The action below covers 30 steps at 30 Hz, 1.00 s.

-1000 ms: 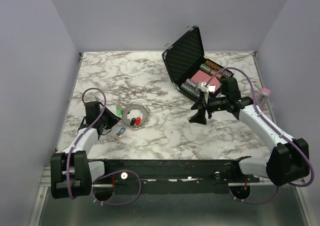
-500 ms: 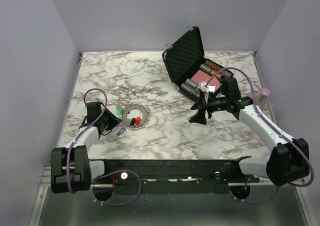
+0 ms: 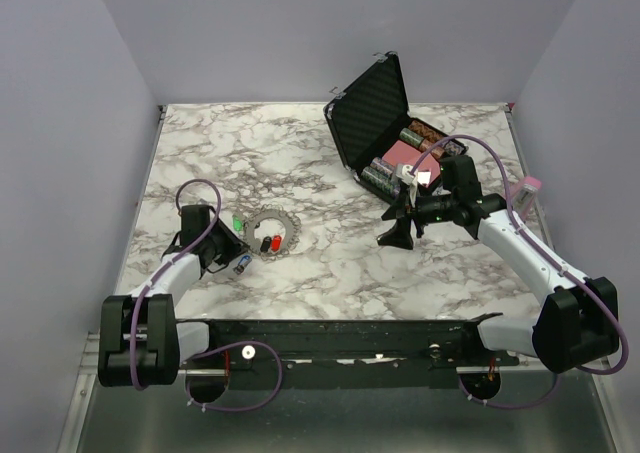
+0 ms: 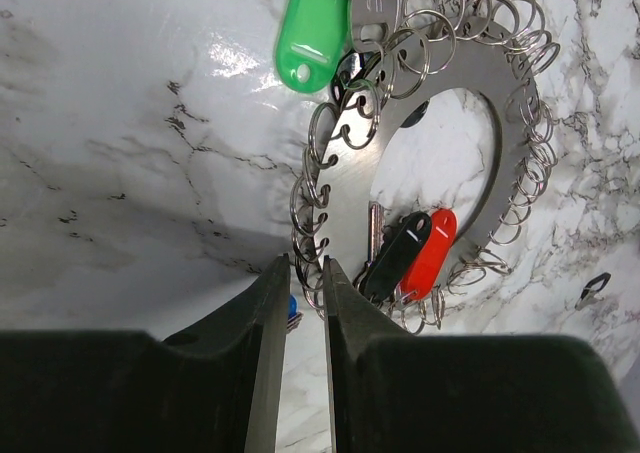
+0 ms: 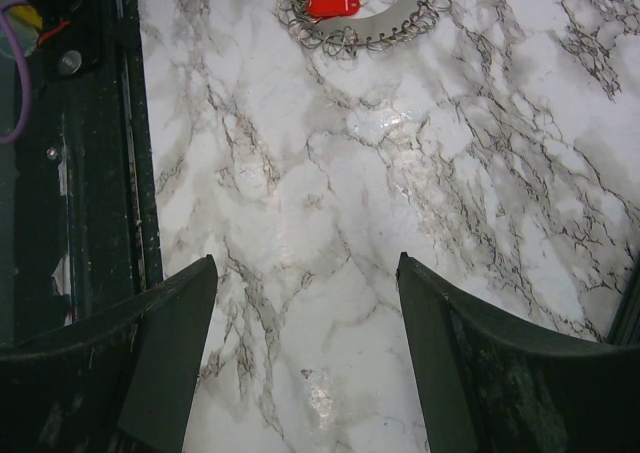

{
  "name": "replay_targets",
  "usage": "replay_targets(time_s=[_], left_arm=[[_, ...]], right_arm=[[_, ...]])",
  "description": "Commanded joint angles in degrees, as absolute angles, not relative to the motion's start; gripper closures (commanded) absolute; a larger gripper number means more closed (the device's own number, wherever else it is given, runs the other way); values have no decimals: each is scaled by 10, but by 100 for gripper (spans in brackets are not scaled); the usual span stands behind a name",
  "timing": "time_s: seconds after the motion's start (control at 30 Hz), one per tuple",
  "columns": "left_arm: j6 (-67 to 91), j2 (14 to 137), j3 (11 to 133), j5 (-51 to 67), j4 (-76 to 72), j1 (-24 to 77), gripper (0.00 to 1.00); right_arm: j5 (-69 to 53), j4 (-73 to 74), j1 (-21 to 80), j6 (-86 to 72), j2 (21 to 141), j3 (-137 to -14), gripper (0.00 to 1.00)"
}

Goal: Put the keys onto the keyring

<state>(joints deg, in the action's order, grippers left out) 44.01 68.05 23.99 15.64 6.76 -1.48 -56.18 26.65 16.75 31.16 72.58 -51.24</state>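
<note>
Now, low on the left, the left fingers (image 4: pixel 268 323) are drawn narrow, just a slit between the tips. They sit right at the 7 o'clock rim of the keyring (image 4: pixel 350 183), a flat silver ring plate fringed all round with small wire loops. Some of those loops lie right at the tips, but I cannot tell whether one is nipped.

Inside the keyring's open middle, the black-headed key (image 4: pixel 395 258) and the red-headed key (image 4: pixel 432 251) lie side by side, touching, heads toward 1 o'clock. A silver key (image 4: pixel 374 228) pokes out just beside the black one. At the ring's 11 o'clock hangs a green tag (image 4: pixel 312 28). A tiny blue piece (image 4: pixel 291 308) peeks out beside the left fingertip.

Over on the other side, the right fingers (image 5: pixel 440 343) are spread wide and hold nothing, with bare marble desk (image 3: pixel 330 273) between them. From the top view they hover well apart from the keyring, off at its 3 o'clock. An open black case (image 3: pixel 370 108) stands at about 12 o'clock from them.
</note>
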Motion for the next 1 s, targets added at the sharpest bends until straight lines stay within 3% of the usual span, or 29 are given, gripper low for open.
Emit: replay_targets(time_s=[0.0,0.37,0.5,0.97], left_arm=[[450,670,252,133,84,-9,73],[458,685,264,138,66,-10,75],[459,687,265,140,64,-10,81],[454,696,275,143,73,-9,74]], right_arm=[[-564,283,166,321,719,-516,19],[-564,283,166,322,717,-516,19],[-563,284,165,322,717,-516,19],[-563,289,165,325,715,-519,19]])
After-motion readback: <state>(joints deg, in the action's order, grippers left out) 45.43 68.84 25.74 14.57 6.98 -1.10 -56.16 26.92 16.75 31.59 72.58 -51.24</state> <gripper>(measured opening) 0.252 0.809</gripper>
